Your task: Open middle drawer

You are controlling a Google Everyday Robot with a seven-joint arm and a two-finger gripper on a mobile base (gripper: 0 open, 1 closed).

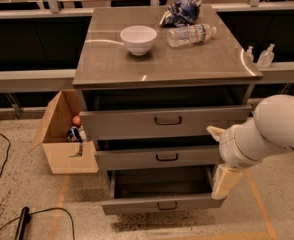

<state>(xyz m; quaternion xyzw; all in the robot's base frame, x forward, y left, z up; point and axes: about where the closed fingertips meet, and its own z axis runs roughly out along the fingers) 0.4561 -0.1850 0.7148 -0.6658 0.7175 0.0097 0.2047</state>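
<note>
The cabinet (112,66) fills the middle of the view, and all three of its drawers stand out from the frame. The middle drawer (132,159) sits just below centre, out a little, with a dark gap above its front. Its black handle (167,157) is bare. The top drawer (127,123) is out about as far, and the bottom drawer (137,205), at 6 o'clock, is out furthest, showing its inside.

The gripper (224,180) is at 4 o'clock in the view, on the end of the white arm (272,129) that comes in from 3 o'clock. It lies at 3 o'clock from the middle drawer's handle, in front of the right ends of the middle and bottom drawers. It is fully open and holds nothing, but I cannot tell whether it touches a drawer.

On the cabinet top, a white bowl (138,39) stands at 11 o'clock, with a bottle (191,35) lying at 1 o'clock and a crumpled bag (179,11) behind it. A cardboard box (62,149) stands on the floor at 9 o'clock, against the cabinet's left side
</note>
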